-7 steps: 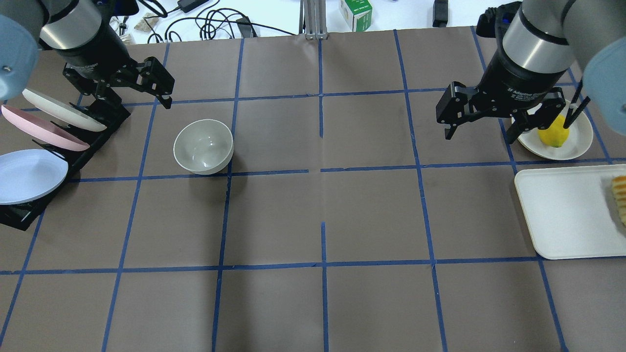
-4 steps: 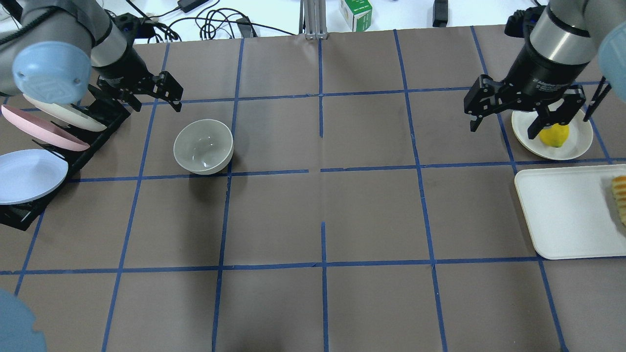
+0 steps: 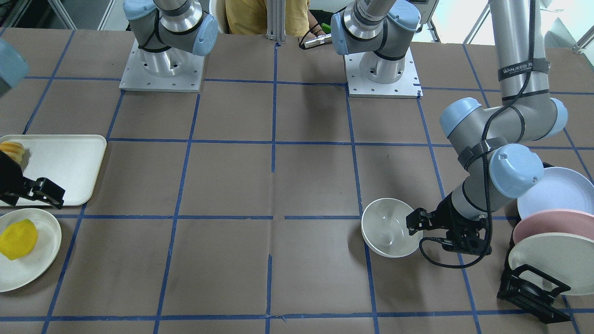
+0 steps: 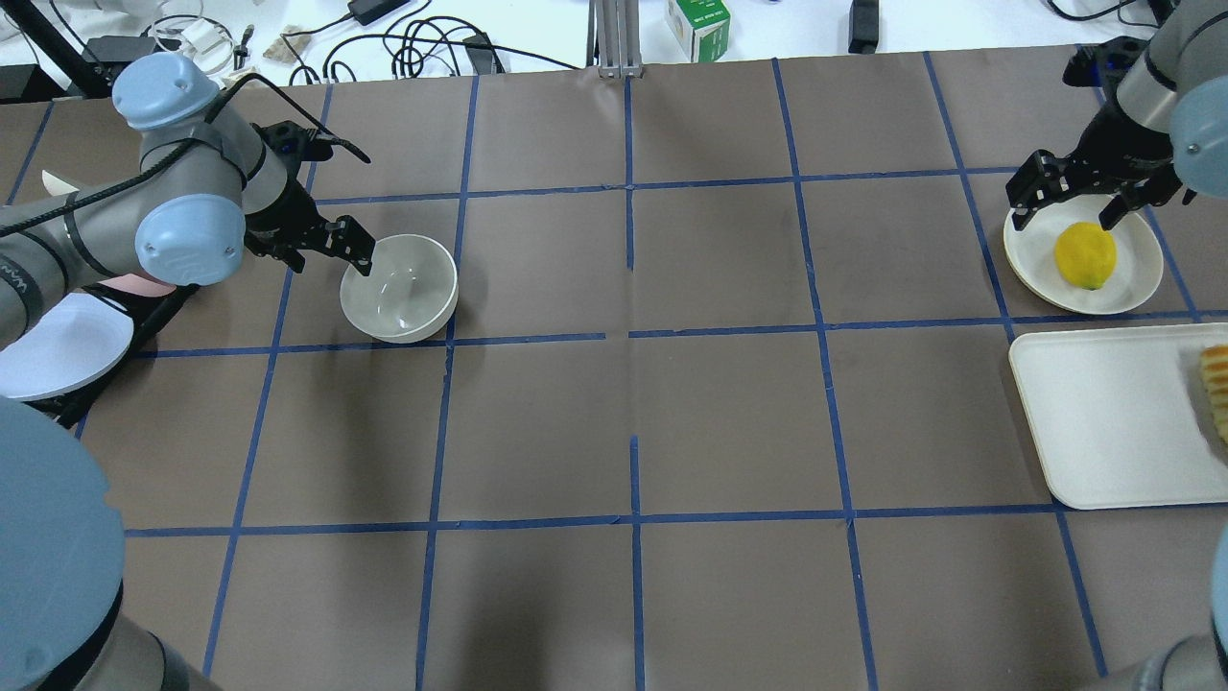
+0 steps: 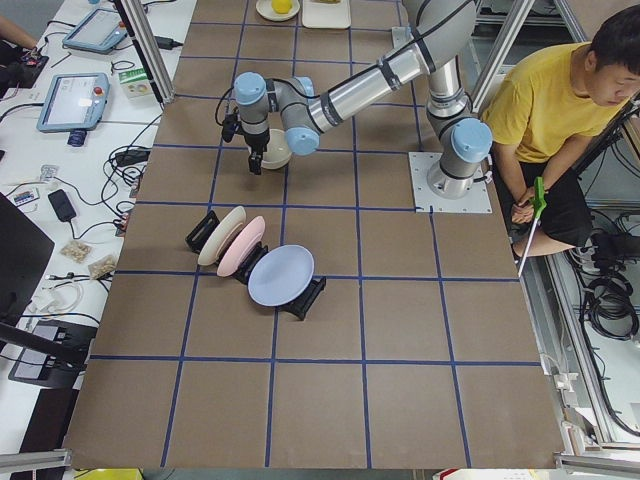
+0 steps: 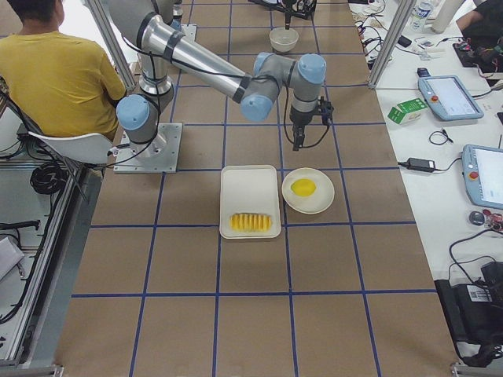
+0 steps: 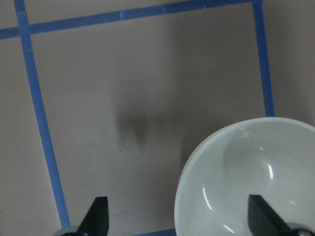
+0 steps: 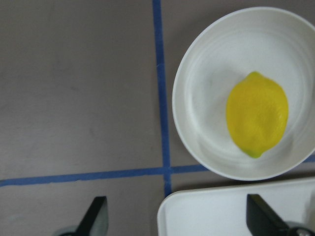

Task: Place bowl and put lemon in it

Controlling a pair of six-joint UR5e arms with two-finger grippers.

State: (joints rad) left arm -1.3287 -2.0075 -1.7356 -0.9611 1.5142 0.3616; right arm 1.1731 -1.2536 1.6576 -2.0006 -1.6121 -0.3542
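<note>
The off-white bowl (image 4: 399, 288) stands upright on the table's left half; it also shows in the front view (image 3: 389, 227). My left gripper (image 4: 326, 251) is open at the bowl's left rim. In the left wrist view the bowl (image 7: 246, 182) fills the lower right, with one fingertip (image 7: 261, 216) over its inside and the other outside it. The yellow lemon (image 4: 1085, 255) lies on a flat round plate (image 4: 1142, 278) at the right. My right gripper (image 4: 1067, 206) is open and empty over the plate's far edge. The right wrist view shows the lemon (image 8: 257, 114) uncovered.
A black rack at the left holds a light blue plate (image 4: 58, 345) and a pink and a white one behind my left arm. A cream tray (image 4: 1103, 422) with a ridged piece of bread lies near the lemon's plate. Cables and a green box (image 4: 698, 27) lie beyond the far edge.
My left gripper moved from the rack to the bowl's left rim. My right gripper moved right and toward the table's far side, so the lemon now shows whole. Bowl and lemon have not moved.
</note>
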